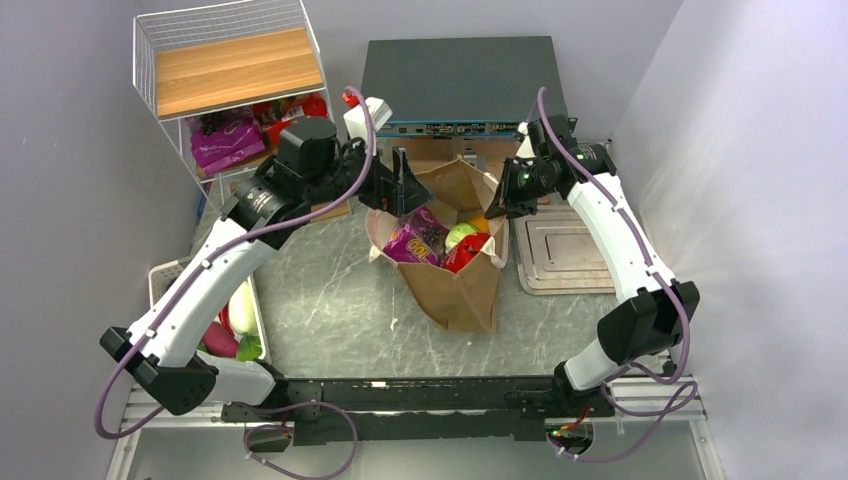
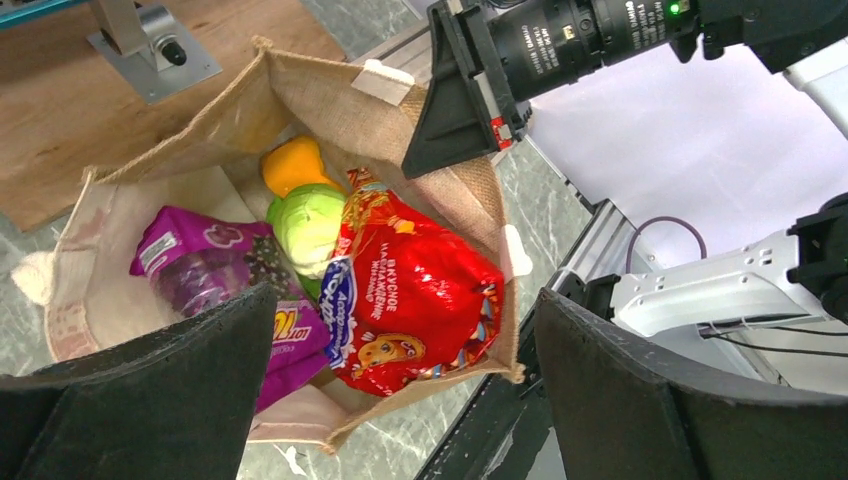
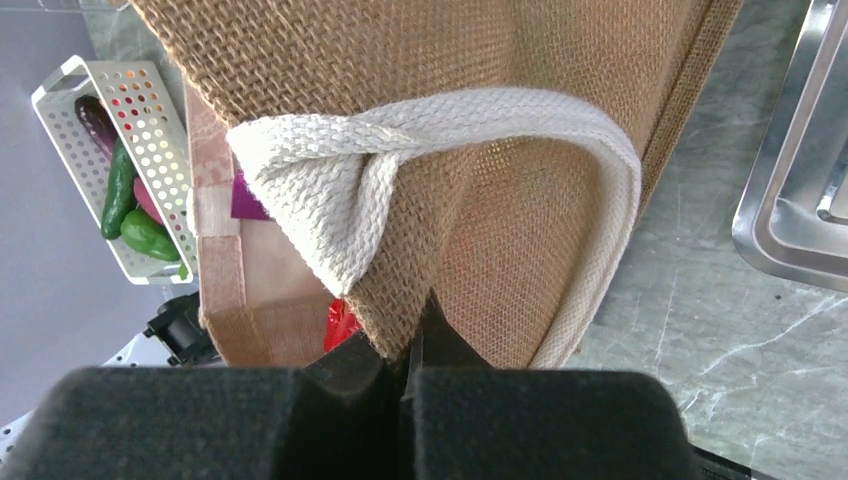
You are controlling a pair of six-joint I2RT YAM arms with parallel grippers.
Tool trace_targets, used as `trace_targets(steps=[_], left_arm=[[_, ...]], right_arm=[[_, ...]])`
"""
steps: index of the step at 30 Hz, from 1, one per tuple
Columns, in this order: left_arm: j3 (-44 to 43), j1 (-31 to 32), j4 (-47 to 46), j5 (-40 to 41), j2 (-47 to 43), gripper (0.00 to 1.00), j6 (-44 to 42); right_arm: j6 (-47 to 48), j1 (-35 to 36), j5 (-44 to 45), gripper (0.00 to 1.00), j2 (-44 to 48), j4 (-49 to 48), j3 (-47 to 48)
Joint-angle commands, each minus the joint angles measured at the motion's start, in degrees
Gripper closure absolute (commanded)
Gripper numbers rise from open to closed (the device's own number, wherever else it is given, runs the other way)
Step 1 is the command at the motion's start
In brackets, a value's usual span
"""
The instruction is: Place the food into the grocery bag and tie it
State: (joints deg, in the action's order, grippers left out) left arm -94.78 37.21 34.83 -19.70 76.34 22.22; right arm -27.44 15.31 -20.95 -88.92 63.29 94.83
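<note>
**Top view.** The bag (image 1: 458, 285) sits on the table (image 1: 330, 300) between the two arms, with its mouth open. Inside it we note a purple packet (image 1: 418, 238), a cabbage (image 1: 460, 236), a red packet (image 1: 470, 253) and an orange piece (image 1: 480, 223). The left gripper (image 1: 403, 185) hangs at the far left of the mouth. The right gripper (image 1: 503, 200) is at the far right rim. A metal tray (image 1: 565, 250) lies just right of the bag. A white basket (image 1: 162, 272) lies partly under the left arm.

**Left wrist view.** The left fingers (image 2: 170, 400) stand wide apart, released, with nothing between them, above the open mouth. The red packet leans on one bag wall and the purple packet lies beside it. The cabbage and the orange piece sit deeper in. The right gripper bites the bag's rim.

**Right wrist view.** The right fingers (image 3: 540, 420) are pressed together, clenched on the burlap rim, which runs into the seam between them. A cream handle (image 3: 420, 150), twisted, loops across the bag wall. The basket holds green and dark vegetables.
</note>
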Motion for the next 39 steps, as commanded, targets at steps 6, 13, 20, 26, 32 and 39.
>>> trace_targets(steps=[6,13,20,26,32,39], left_arm=[[1.5,0.1,6.8,14.7,-2.9,0.01,0.2],[12.6,-3.4,10.4,22.0,-7.5,0.01,5.8],[28.4,-12.4,-1.2,13.0,-15.0,0.01,11.1],[30.3,-13.5,-2.9,10.5,-12.4,0.1,11.1],[30.6,-14.1,-6.9,6.5,-9.0,0.15,13.6],[34.0,-16.5,-11.1,4.2,-7.0,0.21,18.2]], right_arm=[[-0.5,-0.4,-0.6,1.0,4.4,-3.5,-0.2],[-0.6,-0.4,-0.9,1.0,4.9,-4.3,-1.7],[-0.2,-0.4,-0.9,1.0,4.5,-4.3,-1.7],[-0.5,-0.4,-1.2,1.0,4.2,-4.6,-1.4],[-0.2,-0.4,-0.7,1.0,4.7,-4.4,-1.6],[0.1,-0.4,-0.7,1.0,5.0,-4.2,-2.5]])
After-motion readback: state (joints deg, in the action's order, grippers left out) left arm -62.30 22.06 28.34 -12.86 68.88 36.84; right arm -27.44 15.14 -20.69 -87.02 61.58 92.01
